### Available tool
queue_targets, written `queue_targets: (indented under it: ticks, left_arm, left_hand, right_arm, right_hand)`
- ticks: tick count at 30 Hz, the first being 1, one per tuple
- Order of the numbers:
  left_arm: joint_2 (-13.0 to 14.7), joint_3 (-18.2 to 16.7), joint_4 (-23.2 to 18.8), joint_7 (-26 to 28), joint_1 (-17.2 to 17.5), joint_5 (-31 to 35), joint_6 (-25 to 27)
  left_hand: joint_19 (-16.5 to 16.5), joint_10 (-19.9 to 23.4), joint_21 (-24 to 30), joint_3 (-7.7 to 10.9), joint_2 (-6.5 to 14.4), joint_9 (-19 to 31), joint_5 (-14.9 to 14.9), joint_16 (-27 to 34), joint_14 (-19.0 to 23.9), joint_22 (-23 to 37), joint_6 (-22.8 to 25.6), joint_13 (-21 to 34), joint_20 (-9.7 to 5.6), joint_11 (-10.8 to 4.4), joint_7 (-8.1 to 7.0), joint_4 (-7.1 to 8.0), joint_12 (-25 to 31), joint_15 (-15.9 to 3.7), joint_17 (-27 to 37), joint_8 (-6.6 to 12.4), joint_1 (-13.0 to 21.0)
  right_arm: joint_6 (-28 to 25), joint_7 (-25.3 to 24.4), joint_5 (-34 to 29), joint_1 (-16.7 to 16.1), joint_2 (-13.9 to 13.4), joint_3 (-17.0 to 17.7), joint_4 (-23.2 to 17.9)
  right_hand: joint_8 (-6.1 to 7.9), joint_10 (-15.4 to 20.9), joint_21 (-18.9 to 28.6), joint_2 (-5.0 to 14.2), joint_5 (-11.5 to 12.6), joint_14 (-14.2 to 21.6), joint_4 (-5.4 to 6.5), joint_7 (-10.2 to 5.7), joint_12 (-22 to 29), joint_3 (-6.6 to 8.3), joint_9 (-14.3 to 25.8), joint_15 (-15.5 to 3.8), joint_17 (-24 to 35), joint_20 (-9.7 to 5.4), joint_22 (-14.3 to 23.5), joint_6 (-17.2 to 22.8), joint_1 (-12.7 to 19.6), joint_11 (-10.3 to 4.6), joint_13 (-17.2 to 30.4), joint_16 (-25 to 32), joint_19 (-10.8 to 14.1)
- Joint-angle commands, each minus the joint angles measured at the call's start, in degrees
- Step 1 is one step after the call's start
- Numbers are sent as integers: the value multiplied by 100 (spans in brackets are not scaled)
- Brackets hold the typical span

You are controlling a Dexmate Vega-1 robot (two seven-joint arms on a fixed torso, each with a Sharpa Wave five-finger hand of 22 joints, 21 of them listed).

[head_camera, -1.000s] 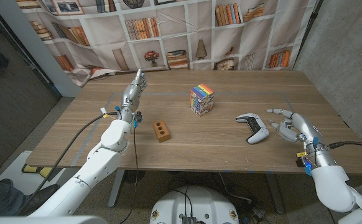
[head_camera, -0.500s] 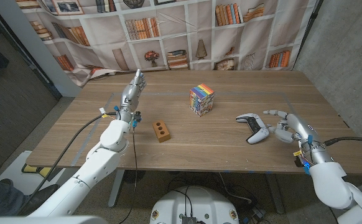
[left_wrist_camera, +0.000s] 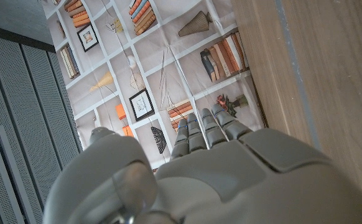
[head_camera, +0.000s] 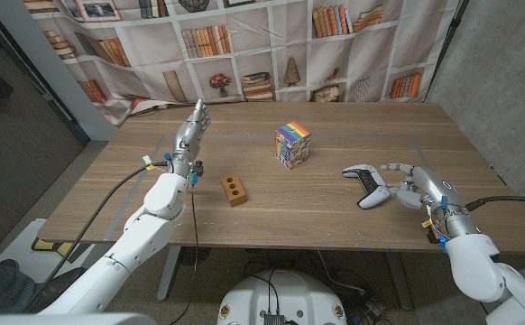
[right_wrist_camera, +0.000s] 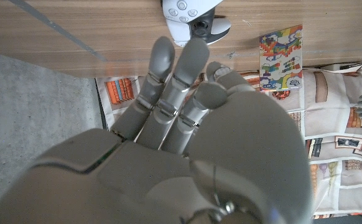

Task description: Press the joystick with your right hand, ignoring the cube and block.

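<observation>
The right hand (head_camera: 422, 188) is empty, its fingers (right_wrist_camera: 187, 62) curled, reaching toward the white game controller (head_camera: 368, 184), which lies on the worktop (head_camera: 271, 203) just beyond the fingertips. The right wrist view resolves the controller's joystick (right_wrist_camera: 200, 27), indistinct from the head view. The left hand (head_camera: 190, 134) points level toward the back of the table, fingers straight, holding nothing, well apart from the controller.

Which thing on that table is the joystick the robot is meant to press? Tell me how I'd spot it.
Look at the wooden table, on the robot's right side, just in front of its right hand. The joystick is the white, two-handled game controller with black sticks; the multicoloured cube and the brown block are boxy and lie farther left.
</observation>
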Motion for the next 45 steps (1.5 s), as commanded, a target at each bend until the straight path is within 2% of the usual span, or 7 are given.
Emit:
queue_targets:
  ticks: [1,11,17,25,29,36,45]
  left_arm:
    - [-20,1,70,-49,-26,-49,-20]
    - [-33,-4,125,-51,1,-78,-49]
    - [-17,-26,83,-24,21,-121,15]
    - [92,-28,-1,-97,21,-166,148]
    - [181,-52,-72,-134,49,-178,207]
    - [240,-84,-170,-110,122,-180,249]
    - [304,-126,-241,-100,205,-164,255]
  left_hand:
    - [56,41,-15,24,17,11,-22,-8,30,11,31,6,11,-11,10,6,-22,-9,13,-24,15]
    - [61,47,-24,53,42,11,-31,-11,34,11,34,6,8,-14,-2,-6,-30,-6,12,-33,59]
    - [63,48,-29,66,50,11,-38,-14,35,12,37,6,9,-14,-4,-12,-34,-7,12,-37,80]
    - [61,45,-39,87,63,12,-50,-22,23,12,40,7,14,-3,-6,-19,-43,-14,12,-43,110]
    - [58,39,-44,90,63,12,-55,-23,24,13,30,7,20,-11,-9,-18,-47,-12,12,-49,114]
    - [43,43,-56,92,58,13,-70,-25,21,14,37,7,31,4,-7,-11,-50,-6,14,-53,112]
    - [36,38,-68,93,52,14,-89,-23,28,15,40,8,43,-6,-13,0,-58,-8,17,-59,105]
  right_arm:
    - [-940,346,-562,131,-477,-479,-301]
    - [-1483,453,-833,199,-804,-779,-465]
    - [-1717,739,-745,291,-1031,-878,-534]
    - [-2171,877,-852,468,-1286,-1182,-595]
    - [-2281,876,-768,535,-1364,-1261,-592]
    - [-2566,983,-628,705,-1570,-1410,-601]
    - [-2890,1047,-361,900,-1826,-1535,-614]
  right_hand:
    - [-48,27,53,-34,130,5,-5,18,22,122,8,2,48,-451,-3,-166,67,7,-10,-14,-57]
    - [-26,89,147,-111,339,-37,-35,-14,5,266,7,-6,26,-450,-58,-355,190,27,-142,-80,-66]
    - [54,40,191,-149,471,-6,26,-10,-12,348,5,-7,-40,-420,4,-170,89,27,-216,-121,-103]
    - [16,65,204,-156,559,50,14,-6,69,393,0,-7,-30,-462,-150,-229,84,31,-211,-101,-63]
    - [11,11,253,-160,587,38,11,-12,-5,379,0,-7,-60,-464,-278,-260,94,35,-353,-134,-61]
    - [-6,20,323,-183,693,44,23,-1,-20,459,1,-8,-90,-433,-247,-358,68,34,-458,-157,-117]
    - [-1,69,336,-194,762,49,42,111,31,523,0,-9,-117,-434,-238,-381,14,32,-474,-164,-138]
